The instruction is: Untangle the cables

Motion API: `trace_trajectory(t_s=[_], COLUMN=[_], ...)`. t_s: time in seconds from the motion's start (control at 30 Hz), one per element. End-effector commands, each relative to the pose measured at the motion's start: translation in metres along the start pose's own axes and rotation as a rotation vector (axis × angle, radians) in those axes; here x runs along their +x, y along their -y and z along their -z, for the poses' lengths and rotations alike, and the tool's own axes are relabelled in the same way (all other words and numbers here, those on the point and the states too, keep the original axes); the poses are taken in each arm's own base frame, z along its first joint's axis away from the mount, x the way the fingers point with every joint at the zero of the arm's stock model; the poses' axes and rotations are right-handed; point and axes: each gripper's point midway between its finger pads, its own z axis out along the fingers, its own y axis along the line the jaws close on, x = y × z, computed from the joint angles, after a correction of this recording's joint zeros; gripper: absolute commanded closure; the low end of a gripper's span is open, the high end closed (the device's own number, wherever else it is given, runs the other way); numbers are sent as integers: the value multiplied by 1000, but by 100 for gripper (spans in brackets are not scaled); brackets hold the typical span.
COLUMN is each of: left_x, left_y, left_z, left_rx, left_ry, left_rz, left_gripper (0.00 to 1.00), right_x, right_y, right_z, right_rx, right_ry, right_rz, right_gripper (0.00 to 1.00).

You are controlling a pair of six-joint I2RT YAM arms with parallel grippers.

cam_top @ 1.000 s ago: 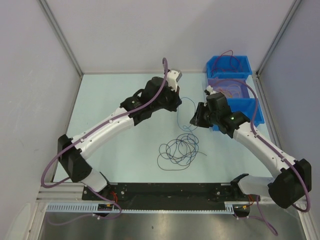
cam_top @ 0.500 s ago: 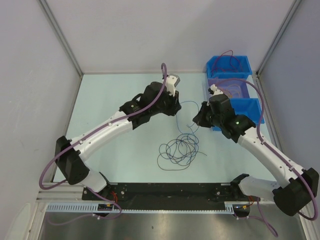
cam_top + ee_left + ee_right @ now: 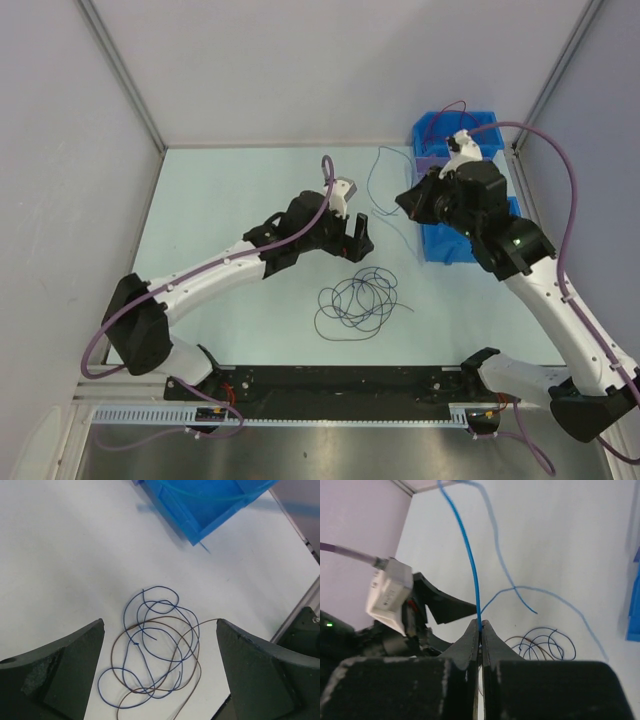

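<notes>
1. The left fingers point(image 3: 357, 233) are spread wide and hold nothing. They hang over the bench point(image 3: 230, 200) near its middle.
2. At 6 o'clock from them in the top view lies the pile of cables point(image 3: 358, 302). It is made of thin blue and brownish wires in loose, overlapping loops, flat on the bench. In the left wrist view the pile shows between the two spread fingers, and neither touches it.
3. The right fingers point(image 3: 480, 629) are pressed together on a single blue cable point(image 3: 469, 565), pinched right at their tips.
4. From that pinch the blue cable climbs toward 12 o'clock in the right wrist view. Another stretch bends off toward 3 o'clock and ends in a free tip.
5. In the top view this cable is raised at about 1 o'clock from the pile, well apart from it.
6. A row of bins point(image 3: 480, 128), blue and purple, sits at the bench's 2 o'clock corner, just beside the right fingers.
</notes>
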Motion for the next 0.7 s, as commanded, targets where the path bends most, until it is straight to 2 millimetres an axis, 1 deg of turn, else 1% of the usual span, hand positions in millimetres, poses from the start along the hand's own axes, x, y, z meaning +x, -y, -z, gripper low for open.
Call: trace_trajectory(t_s=[0.0,0.1,0.13,0.2,0.23,0.27,0.33,0.37,0.4,0.43,0.47,0.53,0.57,0.63,0.67], left_x=[-28,-23,-21,-21,-22,-24,-23,-17,-19,-16,-8,-2,7,10,20], left_y=[36,41,42,43,44,44,40,35,30,28,21,14,10,5,-1], left_z=[14,10,8,7,7,9,12,14,15,16,19,24,29,40,47], left_rx=[164,187,188,187,190,190,165,138,104,87,57,20,1,-25,-49], left_ry=[131,111,105,103,105,110,106,78,76,60,25,4,-30,-43,-88], left_rz=[8,22,23,27,28,28,31,36,39,35,37,30,26,3,-5], left_gripper=[3,6,7,10,11,11,12,12,12,12,12,12,12,11,9], right_x=[-45,-56,-67,-71,-78,-81,-88,-91,-95,-95,-98,-102,-106,-108,-110], right_y=[-23,-28,-35,-36,-39,-34,-34,-29,-26,-27,-24,-19,-12,-6,-2], right_z=[28,29,34,30,31,27,26,23,23,22,22,21,22,23,24], right_rx=[-52,-54,-70,-66,-70,-49,-44,-31,-23,-37,-37,-30,-13,0,8], right_ry=[102,113,139,138,150,152,165,165,175,166,167,168,178,178,181], right_rz=[33,49,54,63,80,81,93,91,93,91,87,84,79,77,77], right_gripper=[100,100,100,100,100,100,100,100,100,100,100,100,100,100,100])
